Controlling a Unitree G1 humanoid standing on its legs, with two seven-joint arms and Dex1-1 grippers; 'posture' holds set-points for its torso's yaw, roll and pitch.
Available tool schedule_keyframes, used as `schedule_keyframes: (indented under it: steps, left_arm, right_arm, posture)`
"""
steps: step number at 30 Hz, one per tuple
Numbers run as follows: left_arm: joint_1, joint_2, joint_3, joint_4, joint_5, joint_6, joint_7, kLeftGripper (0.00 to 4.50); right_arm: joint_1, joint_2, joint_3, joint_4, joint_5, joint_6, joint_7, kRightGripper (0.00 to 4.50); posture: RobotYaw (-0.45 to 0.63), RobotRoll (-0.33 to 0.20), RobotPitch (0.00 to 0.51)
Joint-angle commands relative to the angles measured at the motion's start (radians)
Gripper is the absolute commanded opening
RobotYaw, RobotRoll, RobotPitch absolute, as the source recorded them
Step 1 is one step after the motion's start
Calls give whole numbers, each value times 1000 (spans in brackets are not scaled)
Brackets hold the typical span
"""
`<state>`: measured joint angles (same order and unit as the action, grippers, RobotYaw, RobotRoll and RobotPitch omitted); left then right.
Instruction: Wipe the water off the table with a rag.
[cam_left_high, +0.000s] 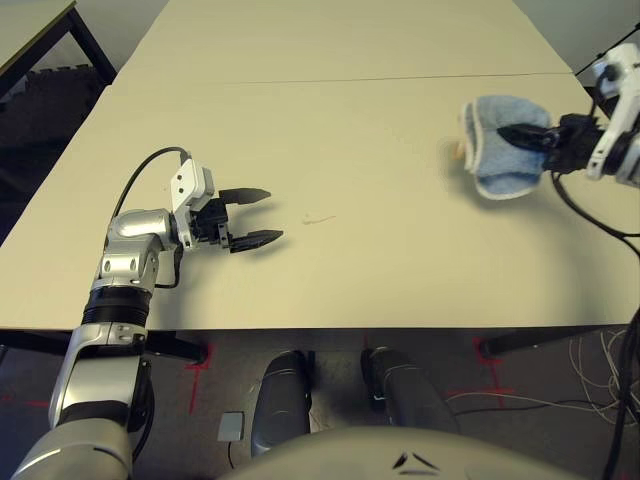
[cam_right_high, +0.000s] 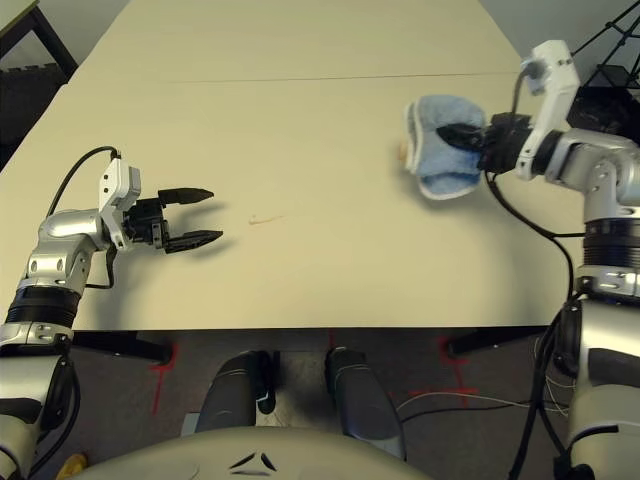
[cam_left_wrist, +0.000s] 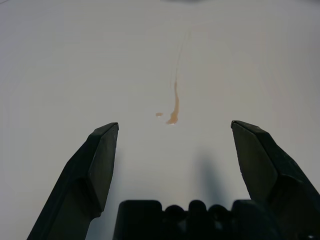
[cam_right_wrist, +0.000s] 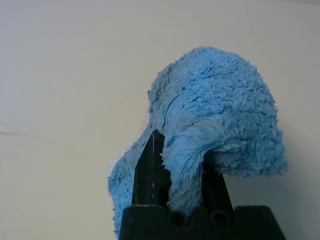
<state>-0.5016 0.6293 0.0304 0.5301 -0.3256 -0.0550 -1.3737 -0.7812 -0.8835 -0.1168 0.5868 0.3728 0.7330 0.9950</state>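
Aloft, rag (cam_right_high: 445, 145) pinched in right tool (cam_right_high: 462, 135), left tool (cam_left_high: 252, 215) agape

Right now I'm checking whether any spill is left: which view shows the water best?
The left wrist view: the water is a clear amber streak with a small dot beside it, ahead of the open left pincer. Both eye views show only a faint mark on the table.

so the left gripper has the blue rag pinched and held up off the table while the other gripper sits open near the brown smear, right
Not quite: the right gripper pinches the blue rag, as both eye views show. The left gripper sits open near the brown smear on the table.
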Motion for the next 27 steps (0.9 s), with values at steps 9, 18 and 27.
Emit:
schedule_keyframes:
  steps: [9, 18, 27]
  left_arm:
    - [-7, 7, -2, 10, 9, -11, -6, 4500]
    - [23, 23, 20, -42, -9, 22, 16, 4500]
    - [-7, -33, 118, -60, -58, 56, 195, 4500]
  right_arm:
    - [-30, 32, 109, 318, -186, -279, 97, 17]
    - [-5, 74, 77, 411, -267, -523, -80, 2943]
    - [-4, 49, -97, 416, -205, -628, -304, 4479]
  posture:
    - [-217, 0, 125]
    - [-209, 0, 140]
    - [-215, 0, 145]
